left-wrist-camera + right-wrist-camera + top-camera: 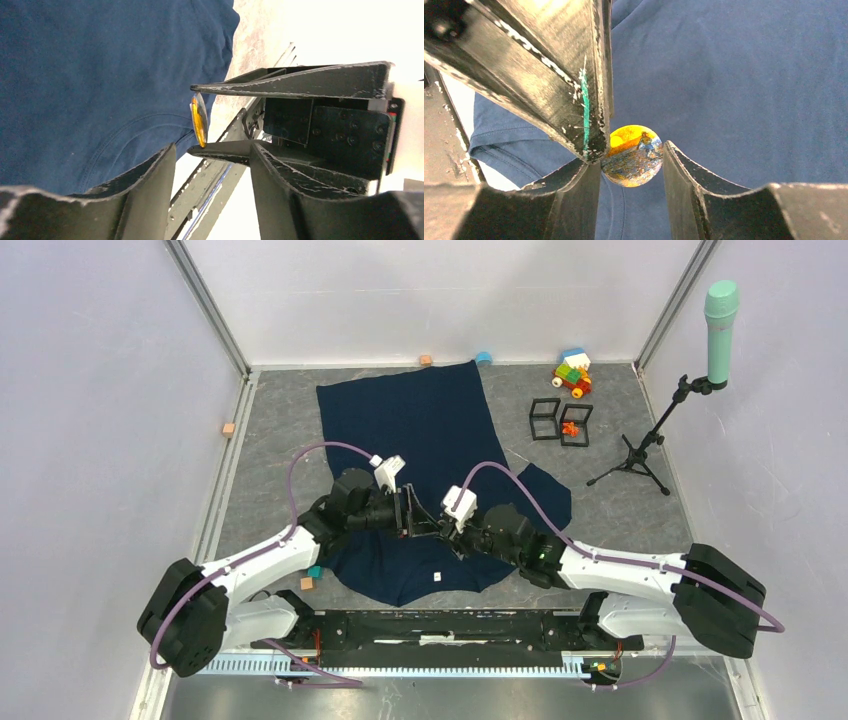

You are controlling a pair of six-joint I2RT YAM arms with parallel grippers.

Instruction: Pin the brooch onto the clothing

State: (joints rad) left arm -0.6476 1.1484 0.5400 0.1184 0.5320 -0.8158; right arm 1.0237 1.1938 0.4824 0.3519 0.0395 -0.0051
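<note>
The clothing (pixel 420 430), a dark navy shirt, lies flat on the grey table and fills the background of both wrist views (pixel 90 75) (pixel 749 75). The brooch (pixel 634 156) is a round badge with an orange and blue picture. My right gripper (pixel 631 157) is shut on its edges and holds it above the shirt's collar area; the left wrist view shows it edge-on (pixel 198 120) between the right fingers (pixel 280 85). My left gripper (pixel 212 150) is open, and one of its fingers (pixel 574 75) is close against the brooch. Both grippers meet over the shirt (pixel 420 520).
Two black wire cubes (pixel 560 422) and a toy brick car (pixel 573 373) sit at the back right. A microphone stand (pixel 690 390) stands at the right. Small blocks lie at the left edge (pixel 228 428) and near the left arm (pixel 311 577). A white speck (pixel 437 575) lies on the shirt.
</note>
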